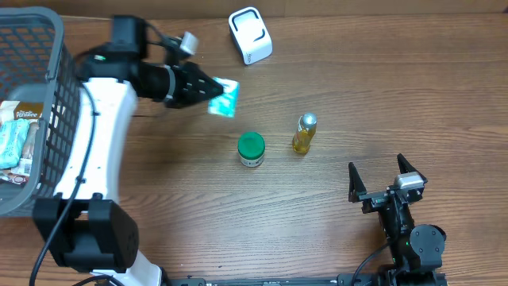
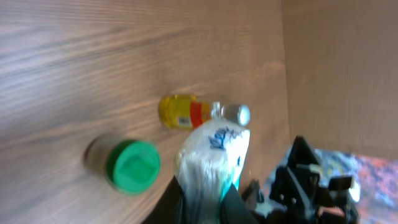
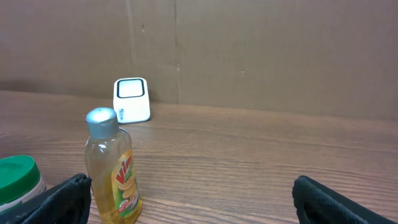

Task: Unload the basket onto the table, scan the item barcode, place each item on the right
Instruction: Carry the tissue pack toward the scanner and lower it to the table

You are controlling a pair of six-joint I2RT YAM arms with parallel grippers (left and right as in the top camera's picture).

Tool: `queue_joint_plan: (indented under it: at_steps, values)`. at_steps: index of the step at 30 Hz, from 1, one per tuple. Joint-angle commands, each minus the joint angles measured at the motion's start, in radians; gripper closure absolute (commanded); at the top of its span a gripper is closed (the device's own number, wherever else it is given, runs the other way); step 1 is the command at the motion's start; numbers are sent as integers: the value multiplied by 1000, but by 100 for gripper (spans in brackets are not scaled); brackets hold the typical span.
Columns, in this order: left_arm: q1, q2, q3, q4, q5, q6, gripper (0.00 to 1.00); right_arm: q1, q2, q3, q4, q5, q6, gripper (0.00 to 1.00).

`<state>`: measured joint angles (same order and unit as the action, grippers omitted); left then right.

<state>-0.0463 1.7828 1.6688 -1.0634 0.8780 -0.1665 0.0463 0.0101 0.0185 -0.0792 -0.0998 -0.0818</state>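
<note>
We read "Vim" on the yellow bottle [image 3: 114,177]; the print on the packet [image 1: 19,116] in the basket [image 1: 49,56] is too small to read.

yellow bottle [image 3: 115,168] stands beside a green-lidded jar [image 3: 17,177], white scanner [image 3: 132,99] behind.
</note>
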Motion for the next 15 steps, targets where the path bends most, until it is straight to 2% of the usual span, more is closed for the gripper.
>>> queue_joint_plan:
  at_steps: [1, 9, 15]
  values:
    - [-72, -3, -102, 113, 2, -123, 92, -2, -7, -11, 3, 2, 2, 0]
    - [-159, -2, -295, 346, 4, -269, 92, -2, -7, -11, 3, 2, 2, 0]
    - [-174, 20, -367, 387, 4, -286, 92, -2, -7, -11, 3, 2, 2, 0]
